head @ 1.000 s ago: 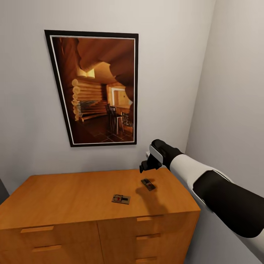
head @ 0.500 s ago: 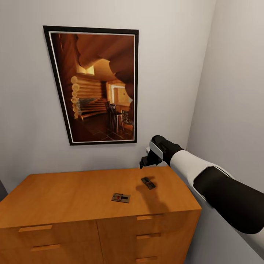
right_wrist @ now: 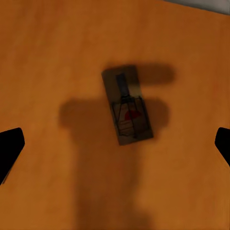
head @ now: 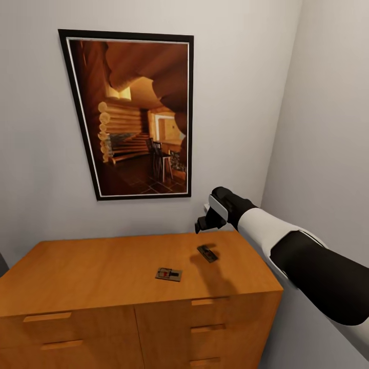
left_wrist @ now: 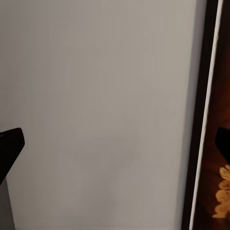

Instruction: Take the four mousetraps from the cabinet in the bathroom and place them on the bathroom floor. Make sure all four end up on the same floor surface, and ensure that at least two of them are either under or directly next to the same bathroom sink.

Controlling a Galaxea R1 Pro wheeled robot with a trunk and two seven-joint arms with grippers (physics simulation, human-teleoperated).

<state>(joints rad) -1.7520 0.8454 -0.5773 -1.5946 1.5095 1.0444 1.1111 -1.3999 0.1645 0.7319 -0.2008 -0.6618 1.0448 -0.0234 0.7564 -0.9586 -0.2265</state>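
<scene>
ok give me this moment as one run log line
phase: approach | right gripper: open, above mousetrap on cabinet top | second mousetrap: on the top, untouched | left gripper: open, facing wall

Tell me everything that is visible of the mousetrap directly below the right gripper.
The mousetrap is a small flat rectangular tan board with dark wire parts and a small red spot near its middle. It lies flat on the orange-brown cabinet top, near the back right corner, in the arm's shadow. Nothing touches it except the wood beneath. The right gripper hangs open above it, apart from it.
</scene>
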